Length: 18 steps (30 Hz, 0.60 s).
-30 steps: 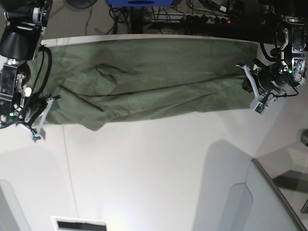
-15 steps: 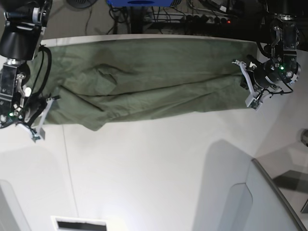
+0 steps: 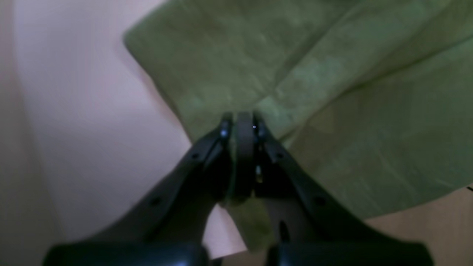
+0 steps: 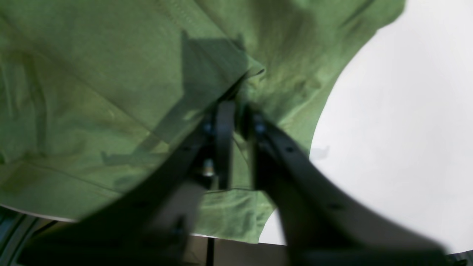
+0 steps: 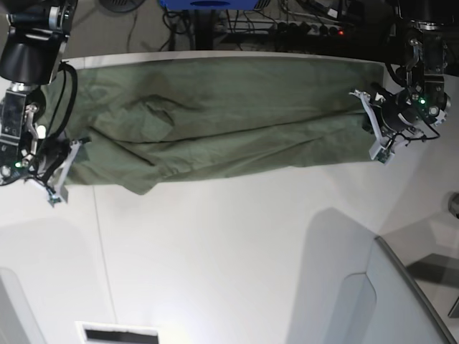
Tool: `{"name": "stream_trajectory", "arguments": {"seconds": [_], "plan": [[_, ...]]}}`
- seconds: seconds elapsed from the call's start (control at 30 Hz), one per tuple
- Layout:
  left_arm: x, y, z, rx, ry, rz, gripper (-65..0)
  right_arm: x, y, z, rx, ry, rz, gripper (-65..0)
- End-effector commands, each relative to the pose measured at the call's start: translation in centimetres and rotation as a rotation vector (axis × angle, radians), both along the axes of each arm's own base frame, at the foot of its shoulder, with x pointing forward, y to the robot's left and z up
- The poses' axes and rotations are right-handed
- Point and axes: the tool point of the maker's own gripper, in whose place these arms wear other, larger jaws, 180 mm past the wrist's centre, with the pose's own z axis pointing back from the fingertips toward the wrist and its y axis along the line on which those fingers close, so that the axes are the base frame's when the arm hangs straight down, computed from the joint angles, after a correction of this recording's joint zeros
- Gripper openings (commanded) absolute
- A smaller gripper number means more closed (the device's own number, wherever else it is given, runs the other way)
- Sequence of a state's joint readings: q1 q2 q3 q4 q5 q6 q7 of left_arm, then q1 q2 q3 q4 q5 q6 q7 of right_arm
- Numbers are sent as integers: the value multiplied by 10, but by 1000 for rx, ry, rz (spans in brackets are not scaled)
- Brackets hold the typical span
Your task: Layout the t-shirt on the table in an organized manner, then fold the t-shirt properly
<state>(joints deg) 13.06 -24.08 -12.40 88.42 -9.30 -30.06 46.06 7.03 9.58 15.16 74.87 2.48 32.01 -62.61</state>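
Note:
The olive-green t-shirt (image 5: 215, 122) lies stretched in a long band along the far edge of the white table (image 5: 229, 251), with creases and a fold hanging down at its near left. My left gripper (image 5: 373, 132) is at the shirt's right end. In the left wrist view it (image 3: 242, 122) is shut over the t-shirt (image 3: 332, 92), with no cloth pinched at its tips. My right gripper (image 5: 61, 172) is at the shirt's left end. In the right wrist view its jaws (image 4: 238, 114) stand a narrow gap apart over a folded edge of the t-shirt (image 4: 111, 92).
A grey angled panel (image 5: 401, 301) rises at the near right. Cables and a power strip (image 5: 315, 29) lie beyond the table's far edge. A vertical seam line (image 5: 100, 244) crosses the tabletop. Bare white table (image 4: 406, 111) lies beside the shirt's end.
The left gripper has moved slightly lower. The right gripper's jaws, shut before, have parted a little, and that arm has shifted slightly.

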Motion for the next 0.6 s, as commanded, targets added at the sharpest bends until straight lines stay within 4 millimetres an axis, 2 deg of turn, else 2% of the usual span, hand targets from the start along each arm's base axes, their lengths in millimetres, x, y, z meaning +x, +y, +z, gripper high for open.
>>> {"name": "stream_trajectory", "arguments": {"seconds": [0.0,0.07,0.13,0.2,0.27,0.33,0.4,0.47,0.5,0.53,0.57], "plan": [[15,4,20,20,-62,-19,-627,14,-7,14,-19,-44,-1,-500],[19,1,30,32,-92,-37,-459,18,-12,22,-36,-68,2,-405],[21,8,44,44,-131,-20,-332,23,-15,31,-52,-100,6,-336],[27,15,63,59,-182,7,-247,27,-22,43,-63,-137,-13,-297],[26,26,73,88,-185,35,-222,31,-36,55,-64,-188,-65,-297],[27,29,73,93,-182,45,-230,39,-42,63,-56,-239,-86,-299],[23,26,62,79,-152,45,-283,51,-39,65,-32,-301,-82,-359],[17,21,46,51,-115,56,-429,53,-37,55,-6,-297,-87,-483],[18,16,41,30,-111,60,-558,55,-35,50,10,-285,-93,-570],[20,12,35,4,-115,73,-650,55,-33,44,24,-264,-99,-645],[19,10,28,-15,-112,91,-650,54,-32,37,37,-244,-105,-650]]}}
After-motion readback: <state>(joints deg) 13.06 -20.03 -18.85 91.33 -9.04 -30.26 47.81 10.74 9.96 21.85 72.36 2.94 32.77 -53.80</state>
